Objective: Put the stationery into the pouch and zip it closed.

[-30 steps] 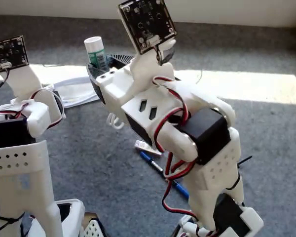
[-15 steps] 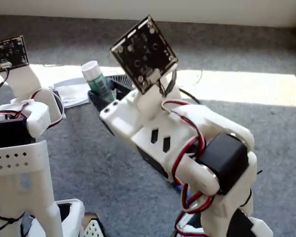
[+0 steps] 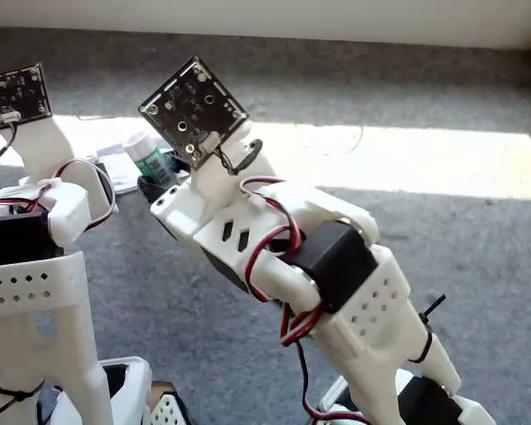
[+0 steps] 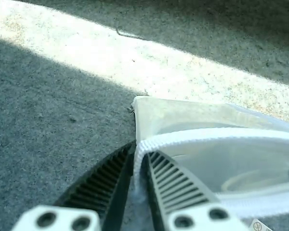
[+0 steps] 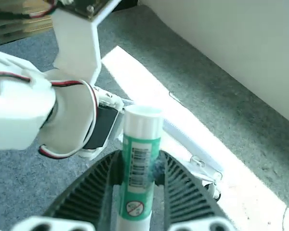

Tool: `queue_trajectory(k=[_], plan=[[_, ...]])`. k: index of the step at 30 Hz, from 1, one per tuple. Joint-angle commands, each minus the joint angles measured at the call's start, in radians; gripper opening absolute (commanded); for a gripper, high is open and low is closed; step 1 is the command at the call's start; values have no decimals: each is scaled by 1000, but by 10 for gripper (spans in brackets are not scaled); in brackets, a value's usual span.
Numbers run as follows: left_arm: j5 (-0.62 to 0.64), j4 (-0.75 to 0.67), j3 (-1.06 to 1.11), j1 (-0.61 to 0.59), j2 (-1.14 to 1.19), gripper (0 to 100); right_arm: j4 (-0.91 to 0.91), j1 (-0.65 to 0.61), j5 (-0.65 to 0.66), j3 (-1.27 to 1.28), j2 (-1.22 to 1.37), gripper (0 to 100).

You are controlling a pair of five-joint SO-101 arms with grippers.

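Observation:
A green and white glue stick [image 5: 138, 154] stands upright between the fingers of my right gripper [image 5: 139, 161], which is shut on it. In the high view the glue stick [image 3: 145, 156] is held just above the near edge of the translucent white pouch [image 3: 115, 168]. My left gripper [image 4: 139, 159] is shut on the pouch's white zipper band [image 4: 192, 137] at one corner. The pouch body [image 4: 231, 163] spreads out beyond that corner. In the right wrist view the left arm [image 5: 62, 110] is close beside the glue stick, with the pouch [image 5: 192, 147] lying on the carpet behind it.
Grey carpet [image 3: 460, 221] covers the floor, with a bright sunlit band [image 3: 407, 155] across it. A white wall [image 5: 241, 43] runs along the back. The right arm's body [image 3: 336, 266] hides the carpet in the middle.
My right arm has swung left with the glue stick, bringing it over the pouch's edge. The pens on the carpet are now hidden behind the arm. The left arm has stayed still.

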Motion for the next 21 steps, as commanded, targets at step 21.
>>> queue_trajectory(k=[21], plan=[[-20,-11,12,13,19,7,-1061,-1,12,812,-458,4]])
